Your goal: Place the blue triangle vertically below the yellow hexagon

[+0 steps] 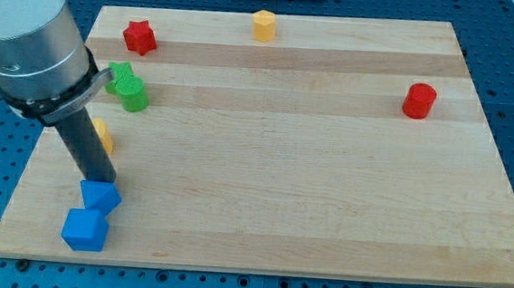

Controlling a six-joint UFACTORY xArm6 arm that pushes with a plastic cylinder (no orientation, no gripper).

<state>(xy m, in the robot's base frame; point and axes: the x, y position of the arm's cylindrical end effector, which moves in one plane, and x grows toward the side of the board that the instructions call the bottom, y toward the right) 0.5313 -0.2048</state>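
Note:
The yellow hexagon (263, 25) sits near the board's top edge, a little left of centre. Two blue blocks lie at the bottom left, touching each other: an upper one (100, 197), whose shape I cannot make out for sure, and a lower blue cube (85, 230). My tip (106, 182) stands at the upper blue block's top edge, touching or almost touching it. The rod slants up to the view's left, to the arm's grey body.
A red star (139, 37) lies at the top left. A green star (121, 77) and a green cylinder (134, 95) touch at the left. A yellow block (103, 135) is half hidden behind the rod. A red cylinder (419, 100) stands at the right.

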